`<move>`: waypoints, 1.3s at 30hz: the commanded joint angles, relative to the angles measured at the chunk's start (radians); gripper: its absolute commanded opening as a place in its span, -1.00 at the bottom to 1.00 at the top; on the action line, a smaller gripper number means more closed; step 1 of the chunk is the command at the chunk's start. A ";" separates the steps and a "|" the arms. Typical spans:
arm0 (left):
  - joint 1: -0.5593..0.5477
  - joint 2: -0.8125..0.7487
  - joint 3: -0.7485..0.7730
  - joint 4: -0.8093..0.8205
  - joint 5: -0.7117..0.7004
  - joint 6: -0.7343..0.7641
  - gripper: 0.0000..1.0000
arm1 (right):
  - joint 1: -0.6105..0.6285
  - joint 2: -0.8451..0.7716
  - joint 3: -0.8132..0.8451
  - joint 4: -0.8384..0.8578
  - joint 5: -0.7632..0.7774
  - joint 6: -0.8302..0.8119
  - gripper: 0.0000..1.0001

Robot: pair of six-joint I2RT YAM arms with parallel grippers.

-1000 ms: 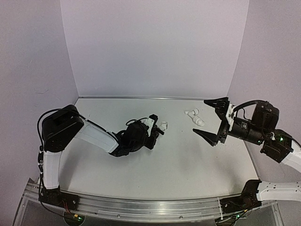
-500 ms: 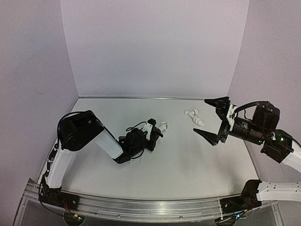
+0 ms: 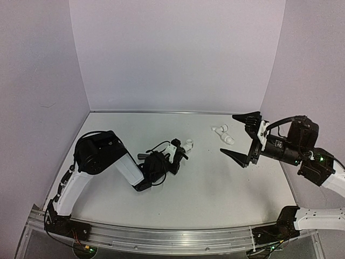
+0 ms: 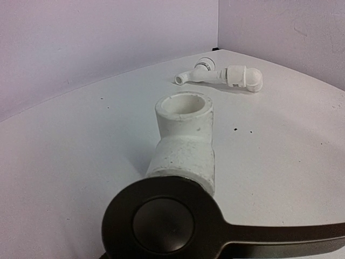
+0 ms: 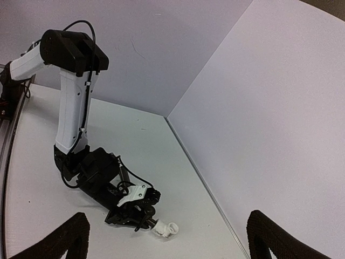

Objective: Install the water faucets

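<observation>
Left gripper (image 3: 177,152) is being pressed together on the dark grey faucet (image 4: 161,222), low over the middle of the white surface (image 3: 205,183). In the left wrist view the faucet's round dark cap is being shown close to the lens, with its slim arm running off to the right. A white elbow fitting (image 4: 184,141) is being carried on the faucet's far end, with its open round mouth turned upward. In the top view this fitting is being pointed toward the back wall, and whether it is touching the surface cannot be told. One loose white faucet with an elbow fitting joined to its end is being left lying near the far right corner, well apart from the held faucet. Right gripper (image 3: 227,134) is being held with its fingers spread wide and nothing between them, close to that loose faucet and aimed toward the left arm (image 5: 73,108).
</observation>
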State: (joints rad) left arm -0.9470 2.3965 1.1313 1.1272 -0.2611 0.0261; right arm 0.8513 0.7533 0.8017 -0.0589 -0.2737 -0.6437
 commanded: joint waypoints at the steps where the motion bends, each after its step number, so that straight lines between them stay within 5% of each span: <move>1: -0.001 0.035 0.028 0.071 -0.019 -0.052 -0.62 | -0.004 0.007 0.026 0.042 -0.013 0.002 0.96; 8: -0.004 0.050 0.025 0.064 -0.019 -0.051 -0.25 | -0.003 0.012 0.031 0.043 -0.013 0.000 0.96; 16: -0.022 0.006 -0.020 0.087 -0.018 -0.028 -0.13 | -0.004 0.014 0.035 0.042 -0.011 -0.004 0.96; 31: -0.112 -0.212 -0.180 0.070 -0.107 0.027 0.89 | -0.003 0.014 0.030 0.042 0.002 0.013 0.96; 34: -0.127 -0.326 -0.221 -0.034 -0.117 -0.008 0.99 | -0.003 0.016 0.031 0.042 0.015 0.025 0.96; 39: -0.129 -0.565 -0.182 -0.637 -0.135 -0.310 1.00 | -0.008 0.016 0.031 0.041 0.040 0.051 0.96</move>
State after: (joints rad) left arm -1.0713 2.0338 0.9073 0.9612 -0.3560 -0.0451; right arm 0.8513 0.7650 0.8024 -0.0532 -0.2638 -0.6339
